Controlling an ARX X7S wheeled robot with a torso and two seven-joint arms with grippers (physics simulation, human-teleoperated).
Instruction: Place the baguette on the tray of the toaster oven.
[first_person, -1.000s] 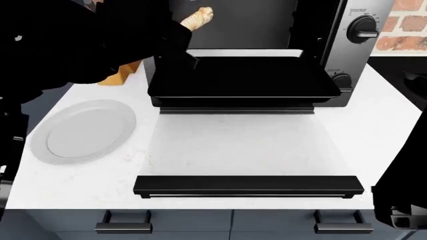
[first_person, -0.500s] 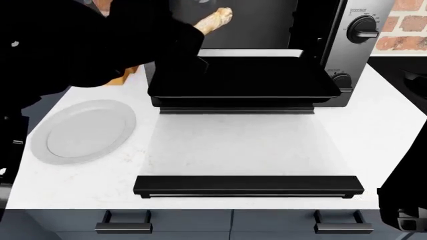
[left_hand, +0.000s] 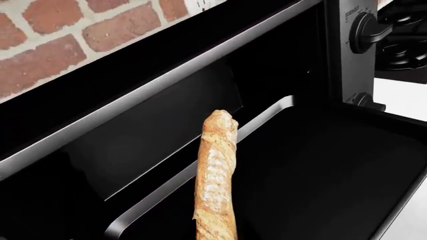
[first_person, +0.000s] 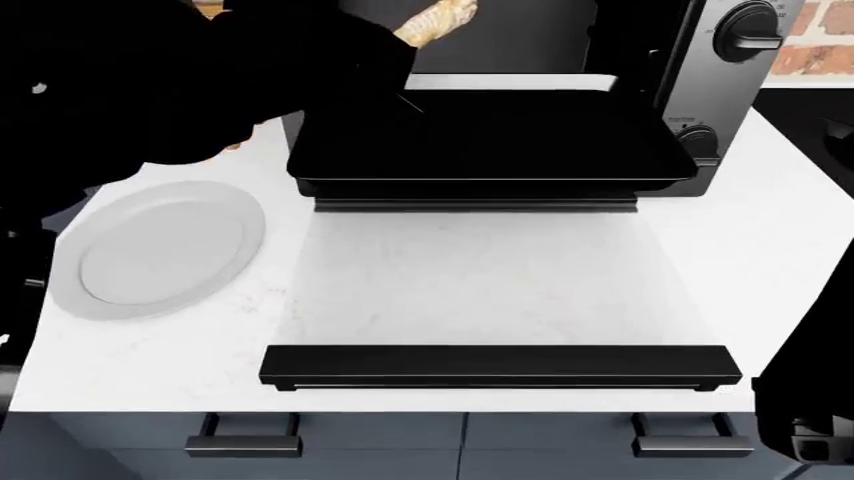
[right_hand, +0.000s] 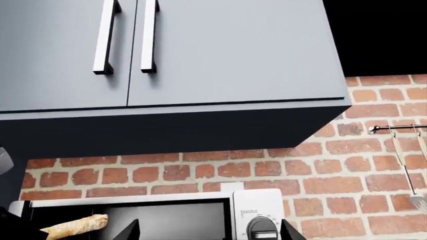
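Currently the baguette (left_hand: 215, 180) hangs above the rear left of the black tray (first_person: 534, 150) at the toaster oven (first_person: 707, 90) mouth, carried by the left arm; neither gripper's opening can be made out.

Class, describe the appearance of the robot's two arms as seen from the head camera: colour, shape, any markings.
The left arm renders as a bulky, near-solid black mass with one small pale spot. The right arm is also black, with a boxy end section edged in grey. No cables or sleeves are discernible.
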